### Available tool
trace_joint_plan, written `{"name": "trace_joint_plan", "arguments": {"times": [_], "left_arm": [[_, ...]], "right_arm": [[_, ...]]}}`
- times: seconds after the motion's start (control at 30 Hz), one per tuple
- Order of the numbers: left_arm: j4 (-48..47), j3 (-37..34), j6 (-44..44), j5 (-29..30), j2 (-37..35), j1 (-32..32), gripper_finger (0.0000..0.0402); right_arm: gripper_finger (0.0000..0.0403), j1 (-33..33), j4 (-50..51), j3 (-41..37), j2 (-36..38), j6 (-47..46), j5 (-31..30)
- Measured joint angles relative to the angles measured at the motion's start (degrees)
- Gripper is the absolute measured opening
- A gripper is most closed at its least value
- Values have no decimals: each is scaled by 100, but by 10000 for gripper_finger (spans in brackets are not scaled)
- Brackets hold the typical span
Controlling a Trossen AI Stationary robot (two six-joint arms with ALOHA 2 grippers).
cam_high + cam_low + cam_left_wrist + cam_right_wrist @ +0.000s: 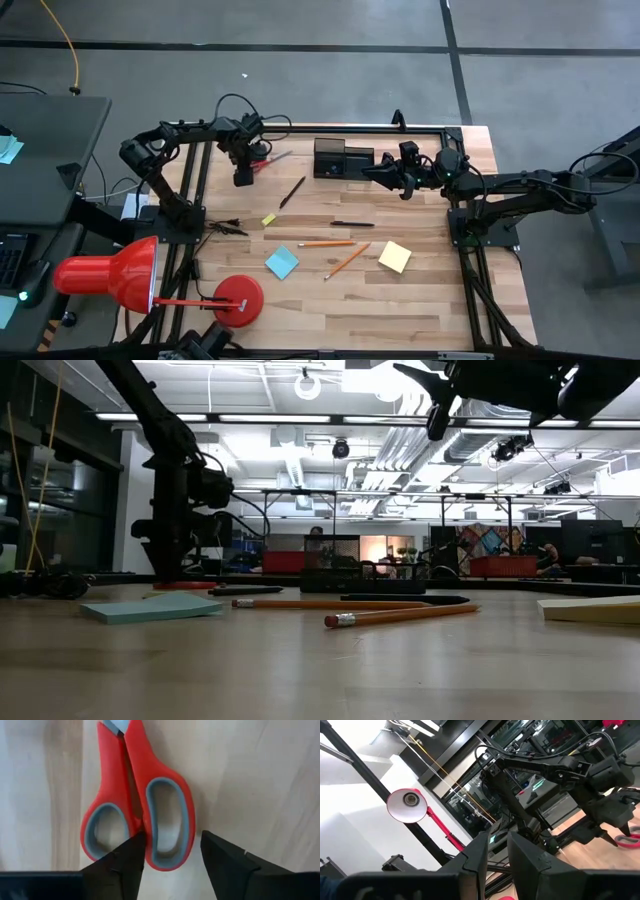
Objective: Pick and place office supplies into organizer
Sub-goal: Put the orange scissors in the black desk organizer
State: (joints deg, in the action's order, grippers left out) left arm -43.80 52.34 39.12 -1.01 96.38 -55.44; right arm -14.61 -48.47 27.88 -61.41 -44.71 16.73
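- I hold the left gripper (170, 857), fingers spread, over the scissors (137, 802): rigid, light, smooth handles.
- I judge the larger handle loop the best pinch point.
- Right gripper (385, 172) waits near the organizer (342, 158), fingers nearly together, holding nothing.

Left gripper (172, 862) points straight down, fingers spread apart. Right arm reaches inward, raised; right gripper (496, 852) tilts upward, fingers nearly together.
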Motion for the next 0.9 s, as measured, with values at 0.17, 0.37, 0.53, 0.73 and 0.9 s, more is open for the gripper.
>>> {"name": "trace_joint_plan", "arguments": {"times": [0.17, 0.37, 0.53, 0.73, 0.9], "left_arm": [[49, 18, -53, -120, -4, -5, 148], [-280, 122, -29, -281, -15, 81, 128], [-246, 125, -33, -331, -38, 78, 129], [-145, 127, -86, -24, -242, 74, 129], [72, 129, -143, 217, -237, 70, 127]], "right_arm": [[67, 0, 45, 0, 0, -23, 0], [67, 0, 134, 0, 0, 1, -20], [67, -2, 227, 0, 0, 15, -37], [67, -2, 209, 0, 0, 15, -47], [67, -2, 212, 0, 0, 20, -48]]}}
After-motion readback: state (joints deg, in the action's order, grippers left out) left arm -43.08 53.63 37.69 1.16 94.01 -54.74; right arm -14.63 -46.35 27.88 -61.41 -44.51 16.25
